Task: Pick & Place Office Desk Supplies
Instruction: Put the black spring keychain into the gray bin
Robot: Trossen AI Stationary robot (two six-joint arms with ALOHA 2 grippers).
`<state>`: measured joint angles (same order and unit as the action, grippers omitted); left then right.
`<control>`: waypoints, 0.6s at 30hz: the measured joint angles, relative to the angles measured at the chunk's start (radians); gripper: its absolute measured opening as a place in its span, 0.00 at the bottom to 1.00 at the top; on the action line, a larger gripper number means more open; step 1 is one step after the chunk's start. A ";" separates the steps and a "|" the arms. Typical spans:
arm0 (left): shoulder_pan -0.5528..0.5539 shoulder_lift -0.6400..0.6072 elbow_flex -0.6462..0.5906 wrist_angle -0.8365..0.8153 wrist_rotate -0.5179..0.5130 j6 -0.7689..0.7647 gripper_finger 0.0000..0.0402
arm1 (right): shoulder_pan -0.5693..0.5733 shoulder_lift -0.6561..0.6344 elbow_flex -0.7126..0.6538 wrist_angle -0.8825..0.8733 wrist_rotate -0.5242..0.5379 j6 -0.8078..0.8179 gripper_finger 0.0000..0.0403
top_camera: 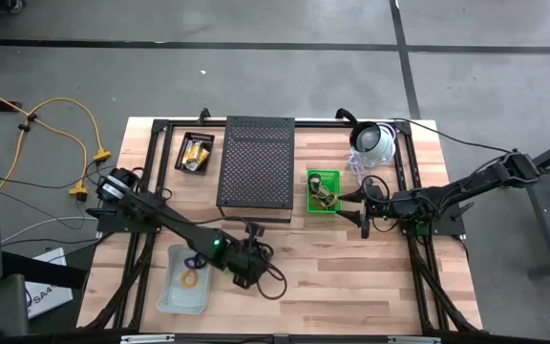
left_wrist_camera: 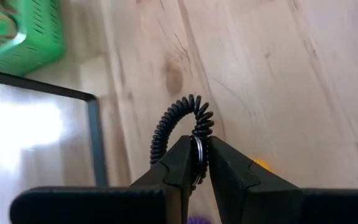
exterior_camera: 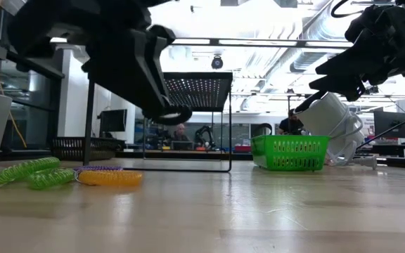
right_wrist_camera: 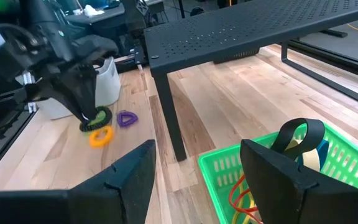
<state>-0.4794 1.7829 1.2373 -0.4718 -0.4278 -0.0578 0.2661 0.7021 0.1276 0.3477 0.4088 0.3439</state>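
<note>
Looking straight down, the high view puts the left gripper (top_camera: 249, 260) low and centre in the frame, with the green basket (top_camera: 323, 191) up and to its right past the corner of the black riser (top_camera: 257, 168); the right gripper (top_camera: 366, 212) hangs just beside that basket, far nearer it, but empty. A clear tray (top_camera: 184, 279) lies to the left of the left gripper. What that gripper carries cannot be made out from above. The low view settles it: in the upper left of the frame the left gripper (exterior_camera: 162, 98) hangs well clear of the wood with a black coil (exterior_camera: 169, 114) pinched at its tips, while green coils (exterior_camera: 30, 173) and an orange one (exterior_camera: 111, 178) lie on the table below. The left wrist view shows the clenched fingers gripping the coil (left_wrist_camera: 182, 127) by one end, its arc curving away ahead, the basket in the frame's upper left. The right wrist view shows its own fingers spread wide above the basket (right_wrist_camera: 263, 180), which already holds bands.
</note>
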 joint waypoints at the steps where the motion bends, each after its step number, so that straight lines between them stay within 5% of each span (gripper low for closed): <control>1: -0.006 -0.002 0.000 -0.003 -0.014 0.000 0.11 | 0.000 0.000 0.000 0.000 0.000 0.000 0.55; 11: -0.031 -0.010 0.000 -0.041 -0.086 -0.045 0.11 | 0.000 0.000 0.000 0.000 0.000 0.000 0.55; 18: -0.104 -0.052 0.000 -0.163 -0.168 -0.221 0.11 | 0.000 0.000 0.000 0.000 0.000 0.000 0.55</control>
<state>-0.5833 1.7308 1.2377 -0.6349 -0.5962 -0.2791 0.2664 0.7021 0.1272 0.3473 0.4088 0.3439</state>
